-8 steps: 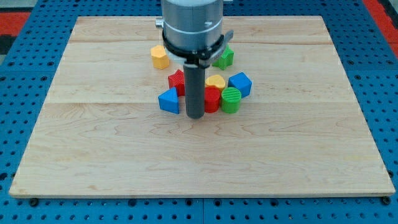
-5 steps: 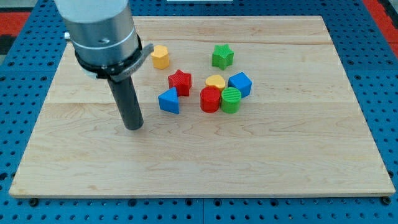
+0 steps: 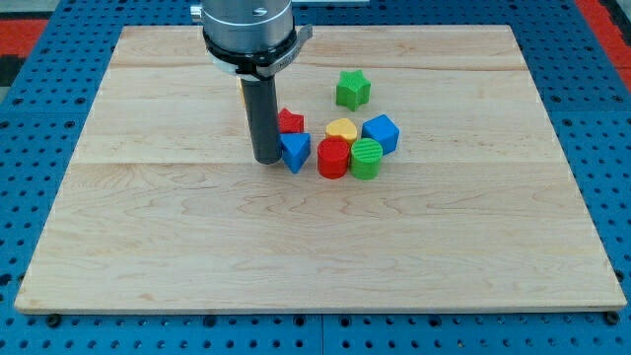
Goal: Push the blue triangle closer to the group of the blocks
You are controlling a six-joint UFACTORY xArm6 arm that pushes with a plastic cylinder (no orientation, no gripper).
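Blue triangle point(image 3: 295, 151) sits near worktop point(image 3: 148, 247) centre, just left of the red cylinder point(image 3: 333, 158), w/ a narrow gap between. My tip point(image 3: 267, 160) is against the triangle's left side. No end effector on this rig, just the rod, so nothing is grasped. Red star point(image 3: 290, 121) is just above the triangle, partly hidden by the rod. Right of the cylinder: green cylinder point(image 3: 366, 158), yellow block point(image 3: 342, 129), blue cube point(image 3: 381, 133). Green star point(image 3: 352, 89) sits apart, toward the view's top.

No readable text, label, brand, number or sign shows anywhere.

blue triangle point(image 3: 295, 151), beside red cylinder point(image 3: 333, 158)
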